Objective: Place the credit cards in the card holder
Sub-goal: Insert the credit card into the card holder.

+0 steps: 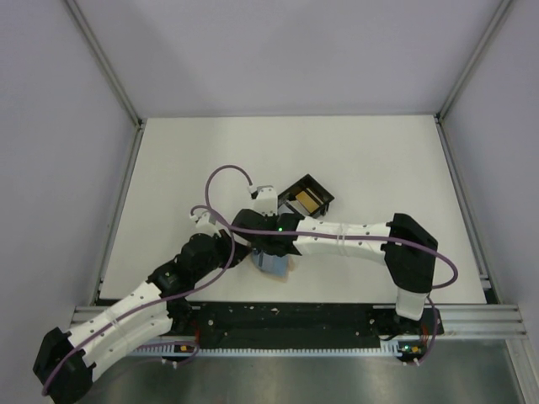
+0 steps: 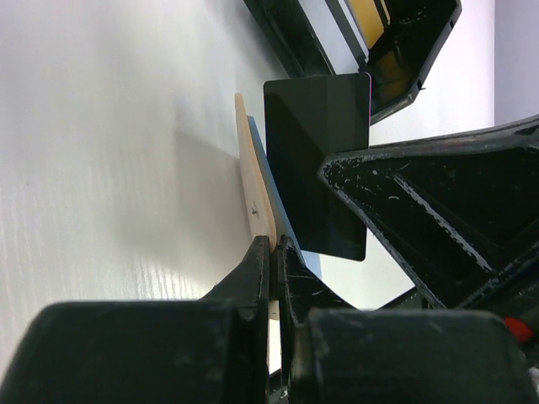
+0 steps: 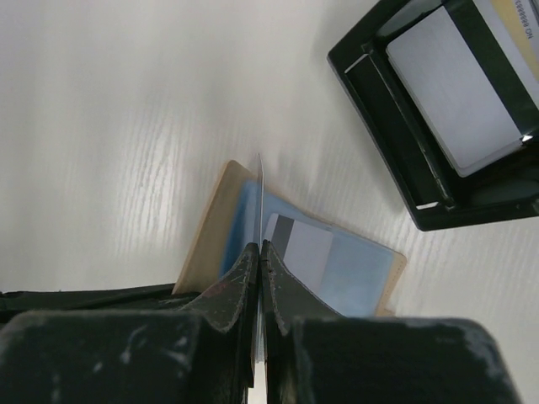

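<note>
The tan card holder point(image 3: 206, 231) is held open above the table, its light blue lining point(image 3: 358, 282) up, with a pale card with a grey stripe point(image 3: 307, 251) in it. My left gripper point(image 2: 271, 244) is shut on the holder's edge point(image 2: 253, 189). My right gripper point(image 3: 259, 246) is shut on a thin card seen edge-on point(image 3: 259, 194), held upright just above the holder. That card looks dark in the left wrist view point(image 2: 324, 160). In the top view both grippers meet over the holder point(image 1: 274, 264).
A black square tray point(image 1: 307, 199) stands just behind the holder, holding a pale card point(image 3: 450, 84) and a yellow-orange card point(image 3: 505, 25). The right arm's finger point(image 2: 438, 210) is close to the left gripper. Frame rails run along the table's sides.
</note>
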Available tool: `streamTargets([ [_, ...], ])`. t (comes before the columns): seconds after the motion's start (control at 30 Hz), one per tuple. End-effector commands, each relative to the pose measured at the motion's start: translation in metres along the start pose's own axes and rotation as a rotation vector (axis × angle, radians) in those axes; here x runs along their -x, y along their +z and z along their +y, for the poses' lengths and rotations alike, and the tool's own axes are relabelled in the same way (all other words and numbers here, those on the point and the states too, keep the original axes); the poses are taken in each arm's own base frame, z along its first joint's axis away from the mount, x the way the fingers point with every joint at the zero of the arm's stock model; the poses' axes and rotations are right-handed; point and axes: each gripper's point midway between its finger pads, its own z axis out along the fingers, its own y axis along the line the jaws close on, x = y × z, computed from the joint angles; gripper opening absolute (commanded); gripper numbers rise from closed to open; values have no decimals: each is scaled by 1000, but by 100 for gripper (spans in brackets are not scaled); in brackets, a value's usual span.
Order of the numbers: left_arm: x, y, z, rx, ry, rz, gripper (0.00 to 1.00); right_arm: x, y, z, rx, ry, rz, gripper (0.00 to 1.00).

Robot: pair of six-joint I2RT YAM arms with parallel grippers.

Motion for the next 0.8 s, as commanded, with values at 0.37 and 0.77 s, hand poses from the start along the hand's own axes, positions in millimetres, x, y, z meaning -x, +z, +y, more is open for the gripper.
streamTargets([
  [0.37,19,-6,-39,-164,80,-61,0,30,-45,-21,-15,52,-87,0],
  [0.77,16,-9,-50,-222,70,-50,0,23,-36,23,142,186,-41,0],
])
